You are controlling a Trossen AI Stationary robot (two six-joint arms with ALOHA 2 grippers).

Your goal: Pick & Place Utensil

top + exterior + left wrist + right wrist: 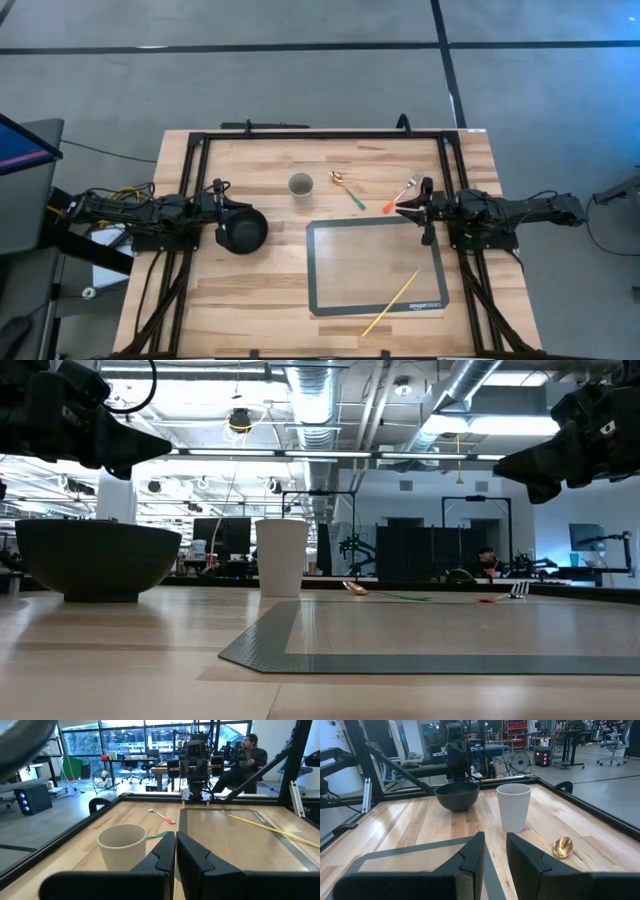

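A spoon [348, 190] with a gold bowl and green handle lies flat on the wood between the white paper cup [300, 185] and a fork [403, 193] with an orange handle. A thin yellow stick [392, 302] lies on the grey mat [330, 265]. My left gripper [176, 851] is shut and hovers at the table's left, beside the black bowl [245, 232], pointing at the cup [122, 851]. My right gripper [495, 851] is slightly open and hovers at the table's right, just near of the fork, with the spoon [562, 847] ahead of it. Both hang above the table in the low view.
The black bowl [97, 560] and cup [281, 557] stand upright on the wood, left of the mat [430, 635]. A black metal frame [320, 135] runs around the tabletop. People sit in the room beyond the table [245, 755].
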